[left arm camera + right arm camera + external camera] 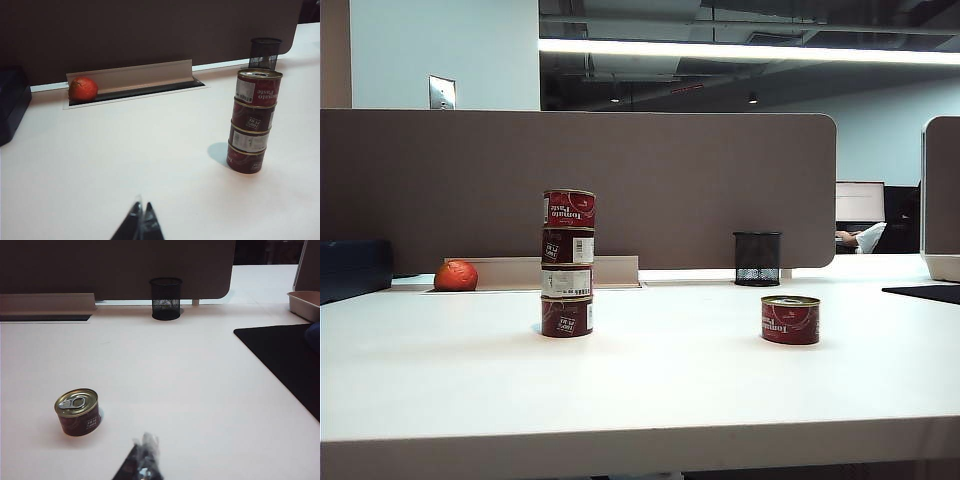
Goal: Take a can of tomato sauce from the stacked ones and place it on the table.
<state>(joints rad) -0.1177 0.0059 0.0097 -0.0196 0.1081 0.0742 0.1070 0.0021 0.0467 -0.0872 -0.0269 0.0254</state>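
Nearest the cameras, both grippers sit low over the front part of the wide, smooth off-white tabletop, and neither appears in the exterior view. The left gripper shows as two dark fingers pressed tip to tip, with nothing between them. The right gripper is likewise closed and empty, its dark fingers drawn to a single blurred point.

A little farther in, on the right side, a single small squat dark-red can of tomato sauce with gold-coloured rims stands upright by itself on the bare tabletop, its pull-tab lid facing up in the right wrist view. It is well apart from both grippers and touches nothing else.

To the left of it stands the stack of four identical dark-red tins, still piled one on another in a straight column; the left wrist view shows the same column with white label panels on some tins.

Behind these, near the brown-grey partition panel, a black mesh cup stands to the right and a round orange-red fruit lies to the left beside a pale cable tray.

As things lie, the task looks finished: one can is off the pile and set down, and both arms are clear. Nothing appears left to do.
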